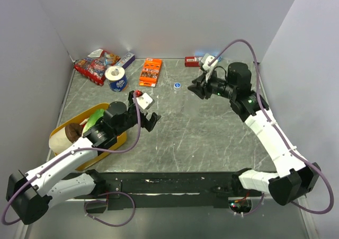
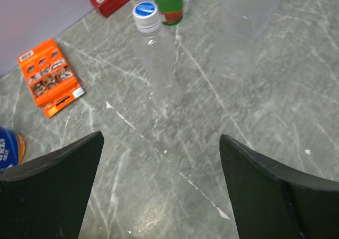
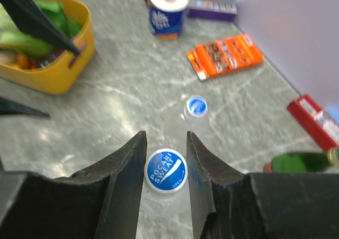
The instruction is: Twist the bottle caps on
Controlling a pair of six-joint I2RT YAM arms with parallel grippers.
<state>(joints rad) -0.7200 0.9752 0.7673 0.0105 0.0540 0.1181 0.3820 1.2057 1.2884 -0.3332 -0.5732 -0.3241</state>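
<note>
Your right claw (image 3: 165,143) is clamped on a blue cap (image 3: 165,170) atop its clear bottle (image 3: 163,204). Left claw (image 2: 160,141) wide open over the worktop (image 2: 259,117); second capped bottle (image 2: 156,59) upright ahead.

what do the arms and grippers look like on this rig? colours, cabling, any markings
Left arm and right arm match: white link shells, black joints, a loose purple cable along each. Left gripper and right gripper: matte black, broad wedge-shaped fingers. White camera block on each wrist, the left's with a red spot. Small green lights on the right arm. No legible lettering.
</note>
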